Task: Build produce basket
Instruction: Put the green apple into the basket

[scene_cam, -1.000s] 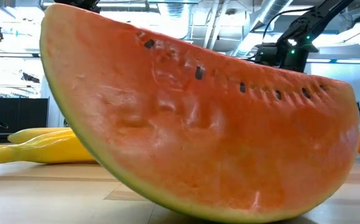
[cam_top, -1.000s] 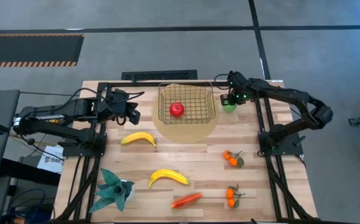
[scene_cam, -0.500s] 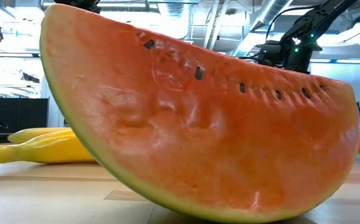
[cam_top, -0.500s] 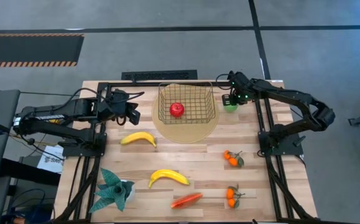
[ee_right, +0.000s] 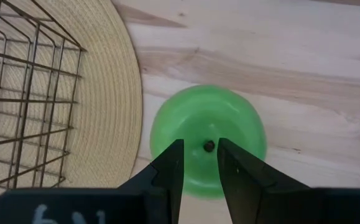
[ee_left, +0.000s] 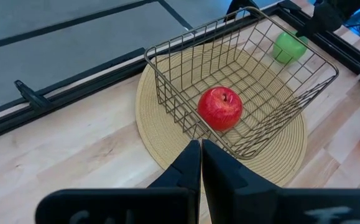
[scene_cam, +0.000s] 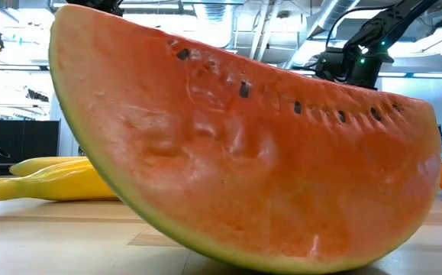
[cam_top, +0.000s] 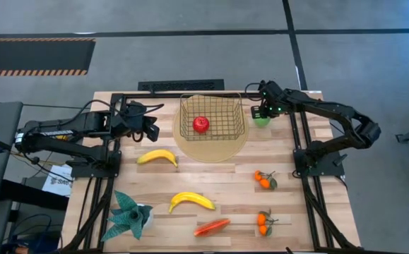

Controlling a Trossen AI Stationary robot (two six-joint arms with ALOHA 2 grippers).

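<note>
The gold wire basket [cam_top: 212, 116] stands on a round tan mat [cam_top: 211, 149] at the far middle of the table, with a red apple [cam_top: 200, 125] in it. It also shows in the left wrist view [ee_left: 242, 93]. A green apple [cam_top: 262, 121] rests on the table just right of the mat. My right gripper [ee_right: 199, 149] points down over the green apple's top [ee_right: 207, 118]. Its fingers stand a narrow gap apart, beside the stem dimple. My left gripper [ee_left: 201, 149] [cam_top: 152, 127] is shut and empty, left of the basket. My right gripper: I cannot tell whether its fingertips [ee_right: 173, 152] touch the green apple's top. The apple is far wider than the gap between the fingers, and it rests on the table.
Two bananas [cam_top: 157, 156] [cam_top: 191, 202], two tangerine clusters [cam_top: 264, 179] [cam_top: 263, 221], a watermelon slice [cam_top: 212, 226] and a teal spiky plant [cam_top: 129, 215] lie on the near half of the table. The slice [scene_cam: 243, 153] fills the low view. Black arm frames run along both sides.
My right gripper has risen slightly, staying over the green apple.
</note>
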